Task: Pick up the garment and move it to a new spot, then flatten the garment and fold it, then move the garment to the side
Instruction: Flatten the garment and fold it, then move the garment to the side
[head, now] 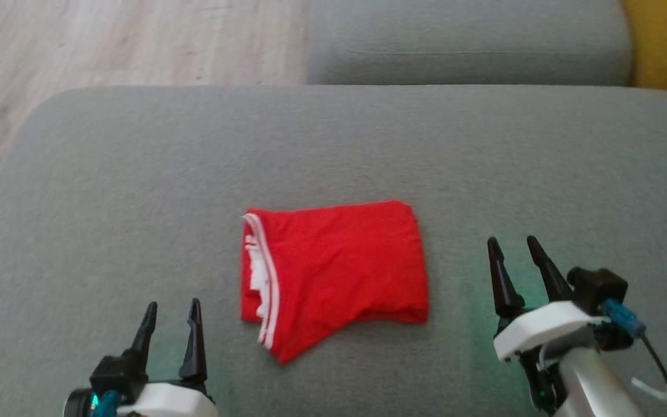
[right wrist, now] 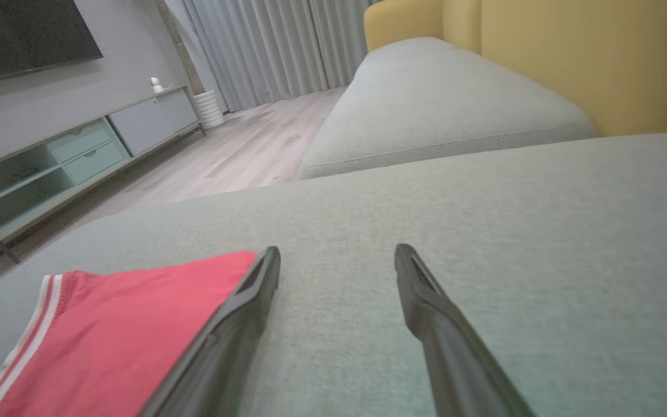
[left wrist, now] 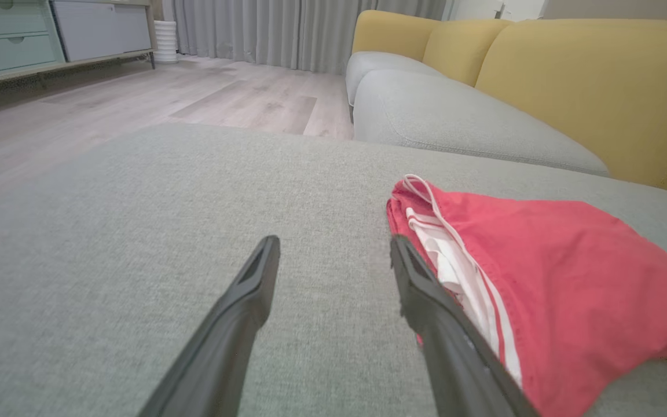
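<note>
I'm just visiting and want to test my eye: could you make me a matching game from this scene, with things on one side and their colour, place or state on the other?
Things:
1. garment
2. left fingers
3. backrest
4. floor

Descriptions:
A. yellow, far right
B. red, folded, lying on the grey cushion
C. pale wood, far left
D. spread apart, holding nothing

Pairs: 1-B, 2-D, 3-A, 4-C

Garment (right wrist: 107, 330) cut off by lower-left edge in right wrist view, partly covered by finger (right wrist: 235, 324). Left gripper (head: 174, 303) base cropped at bottom of head view. White object (right wrist: 156, 85) on cabinet (right wrist: 79, 150), upper left: too small to be identified.
</note>
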Available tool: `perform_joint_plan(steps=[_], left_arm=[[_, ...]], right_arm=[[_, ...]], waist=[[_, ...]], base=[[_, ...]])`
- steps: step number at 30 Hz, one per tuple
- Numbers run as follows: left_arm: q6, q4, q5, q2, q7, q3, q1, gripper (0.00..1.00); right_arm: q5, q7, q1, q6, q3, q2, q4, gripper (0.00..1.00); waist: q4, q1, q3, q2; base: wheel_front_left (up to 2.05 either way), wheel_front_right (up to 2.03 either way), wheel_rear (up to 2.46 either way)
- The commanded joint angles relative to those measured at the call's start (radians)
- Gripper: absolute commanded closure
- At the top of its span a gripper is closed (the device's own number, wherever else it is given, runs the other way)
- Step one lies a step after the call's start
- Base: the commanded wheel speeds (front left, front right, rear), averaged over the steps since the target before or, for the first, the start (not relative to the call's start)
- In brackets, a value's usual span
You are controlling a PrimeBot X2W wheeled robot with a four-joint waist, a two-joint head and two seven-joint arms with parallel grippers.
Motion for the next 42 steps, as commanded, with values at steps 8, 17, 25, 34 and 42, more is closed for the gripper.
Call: perform_joint_plan(steps=[8,17,25,34,42], left_arm=[[0.029,-0.072,0.02,0.002,-0.01,0.071,0.019,0.0],[0.028,-0.078,0.019,0.002,-0.01,0.054,0.025,0.0],[0.008,-0.06,0.019,0.002,-0.01,0.0,0.005,0.0],[-0.001,-0.048,0.01,0.002,-0.01,-0.027,-0.023,0.0],[-0.007,-0.053,0.004,0.002,-0.01,-0.017,-0.034,0.0]], right_arm=[[-0.034,-0.011,0.05,-0.001,0.017,0.006,-0.054,0.0],[-0.025,-0.011,0.051,-0.001,0.025,0.006,-0.053,0.0],[0.076,-0.011,-0.056,-0.001,0.146,0.006,0.054,0.0],[0.191,-0.011,-0.218,-0.001,0.226,0.006,0.298,0.0],[0.309,-0.002,-0.262,-0.001,0.372,0.006,0.433,1.0]], waist=[[-0.095,0.0,-0.013,0.0],[-0.075,0.0,-0.014,0.0],[0.026,0.0,0.043,0.0],[0.135,0.0,0.102,0.0],[0.12,0.0,0.105,0.0]], base=[[0.0,0.0,0.0],[0.0,0.0,0.0],[0.0,0.0,0.0],[0.0,0.0,0.0],[0.0,0.0,0.0]])
